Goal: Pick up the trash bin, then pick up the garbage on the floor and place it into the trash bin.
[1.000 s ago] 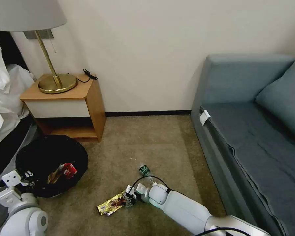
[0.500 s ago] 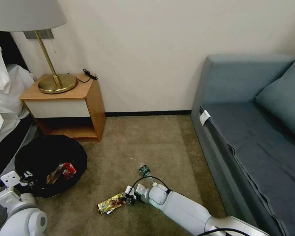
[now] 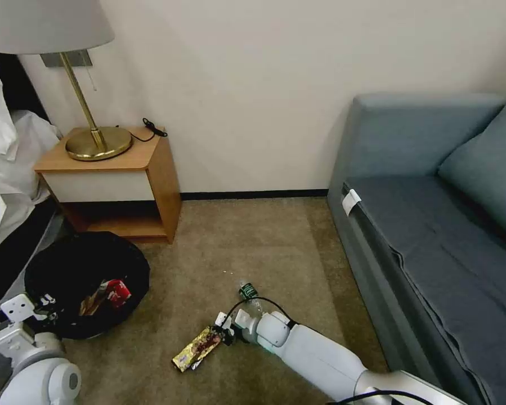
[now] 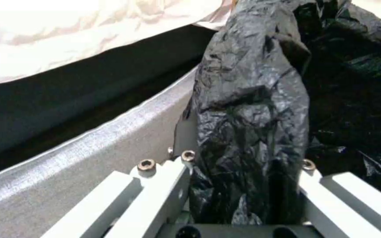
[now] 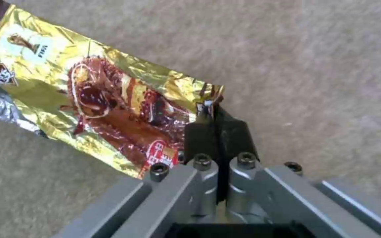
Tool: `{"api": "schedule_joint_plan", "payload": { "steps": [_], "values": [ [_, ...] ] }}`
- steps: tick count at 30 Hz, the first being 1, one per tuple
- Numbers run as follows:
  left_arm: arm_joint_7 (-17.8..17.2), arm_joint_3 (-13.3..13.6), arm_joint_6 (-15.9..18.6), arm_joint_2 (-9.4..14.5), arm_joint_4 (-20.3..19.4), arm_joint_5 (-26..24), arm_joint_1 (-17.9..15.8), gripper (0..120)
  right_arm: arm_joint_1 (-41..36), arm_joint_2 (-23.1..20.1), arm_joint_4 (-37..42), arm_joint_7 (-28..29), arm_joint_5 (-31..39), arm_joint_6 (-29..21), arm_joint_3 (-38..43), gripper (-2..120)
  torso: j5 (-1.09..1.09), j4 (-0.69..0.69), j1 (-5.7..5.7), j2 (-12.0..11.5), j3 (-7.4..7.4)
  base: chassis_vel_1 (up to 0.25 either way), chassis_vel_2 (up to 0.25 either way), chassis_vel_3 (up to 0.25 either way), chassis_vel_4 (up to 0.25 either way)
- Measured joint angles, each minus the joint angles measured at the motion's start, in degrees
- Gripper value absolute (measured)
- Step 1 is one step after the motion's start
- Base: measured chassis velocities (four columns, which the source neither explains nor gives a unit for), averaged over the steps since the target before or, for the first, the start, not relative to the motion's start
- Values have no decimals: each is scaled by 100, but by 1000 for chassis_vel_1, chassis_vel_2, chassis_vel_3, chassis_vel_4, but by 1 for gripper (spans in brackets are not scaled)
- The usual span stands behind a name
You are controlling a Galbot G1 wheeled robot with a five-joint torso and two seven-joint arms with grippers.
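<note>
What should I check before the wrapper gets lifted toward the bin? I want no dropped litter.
1. Right hand pinches a corner of the gold wrapper: ok, though the hold is thin.
2. Wrapper clear of the carpet: cannot tell.
3. Left hand clamps the trash bin by its bag-covered rim: ok.
4. Bin mouth open, facing up: ok.
5. Small bottle still on the floor beside the right arm: not ok.
</note>
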Motion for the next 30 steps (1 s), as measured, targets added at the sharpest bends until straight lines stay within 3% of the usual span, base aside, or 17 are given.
{"api": "schedule_joint_plan", "payload": {
  "steps": [7, 18, 22, 30],
  "values": [
    [0, 10, 14, 83, -10, -1, 18, 4, 2, -50, 216, -26, -106, 57, 509, 0, 0, 0, 0, 0, 0, 0, 0, 0, 0],
    [5, 14, 104, 445, 36, -111, -52, 4, 582, -160, 819, -97, -206, 112, 1619, 0, 0, 0, 0, 0, 0, 0, 0, 0, 0],
    [5, 86, 135, 523, 44, -112, -61, 4, 830, -189, 1116, -78, -9, 19, 1735, 0, -1, 0, 0, 0, 0, 0, 0, 0, 0],
    [44, 352, 231, 550, -59, 33, -117, 4, 1560, 24, 1895, 118, 1038, -542, 1318, 0, -1, 0, 0, 0, 0, 0, 0, 0, 0]
  ]
}}
